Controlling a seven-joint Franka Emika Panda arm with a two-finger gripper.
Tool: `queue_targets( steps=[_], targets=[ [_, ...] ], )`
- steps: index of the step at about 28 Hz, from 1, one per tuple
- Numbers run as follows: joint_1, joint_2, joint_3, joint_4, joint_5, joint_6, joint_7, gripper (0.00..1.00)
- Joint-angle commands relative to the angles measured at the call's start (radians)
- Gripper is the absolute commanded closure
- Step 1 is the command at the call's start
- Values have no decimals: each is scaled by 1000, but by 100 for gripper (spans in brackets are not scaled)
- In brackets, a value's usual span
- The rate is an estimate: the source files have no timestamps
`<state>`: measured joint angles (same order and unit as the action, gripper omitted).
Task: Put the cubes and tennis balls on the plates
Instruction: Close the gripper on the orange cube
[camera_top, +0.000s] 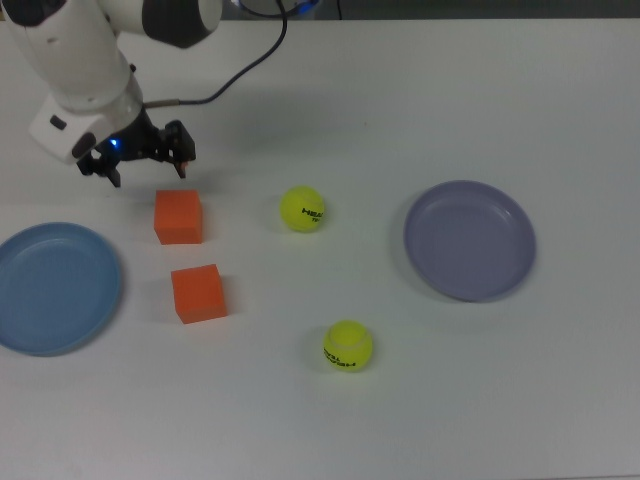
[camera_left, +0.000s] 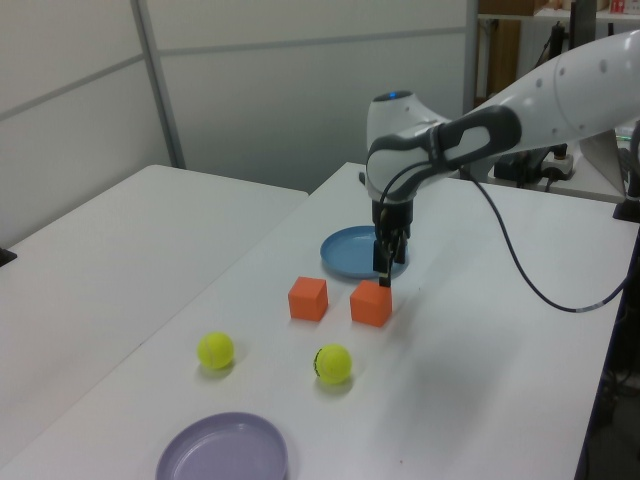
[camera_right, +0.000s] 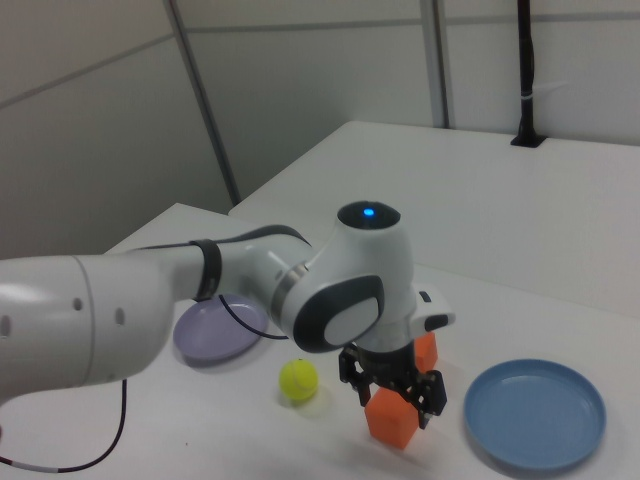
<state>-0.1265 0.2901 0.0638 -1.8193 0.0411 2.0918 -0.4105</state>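
Two orange cubes (camera_top: 178, 217) (camera_top: 197, 293) sit between a light blue plate (camera_top: 55, 288) at the top view's left and a lavender plate (camera_top: 469, 240) at the top view's right. Both plates hold nothing. Two tennis balls (camera_top: 302, 209) (camera_top: 347, 346) lie on the table between the cubes and the lavender plate. My gripper (camera_top: 150, 175) is open and hangs just above the cube nearest the arm. In the left view the gripper (camera_left: 383, 277) is over the right-hand cube (camera_left: 371, 303). In the right view its fingers (camera_right: 432, 403) straddle the top of that cube (camera_right: 392, 420).
White tabletop (camera_top: 400, 100) all around. The arm's black cable (camera_top: 235, 75) trails over the table at the top view's upper left. A second white table (camera_left: 120, 230) adjoins at the left view's left.
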Motion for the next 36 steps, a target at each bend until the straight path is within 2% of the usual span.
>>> queue_targets(
  steps=[1, 10, 15, 28, 33, 36],
  targets=[
    [13, 20, 1, -9, 36, 47, -24, 0],
    [27, 21, 25, -6, 75, 54, -24, 0],
    [27, 44, 27, -8, 77, 112, -24, 0],
    [25, 80, 27, -6, 79, 132, -21, 0],
    [27, 106, 30, -6, 79, 174, 13, 21],
    [27, 110, 33, -6, 80, 174, 21, 51]
  ],
)
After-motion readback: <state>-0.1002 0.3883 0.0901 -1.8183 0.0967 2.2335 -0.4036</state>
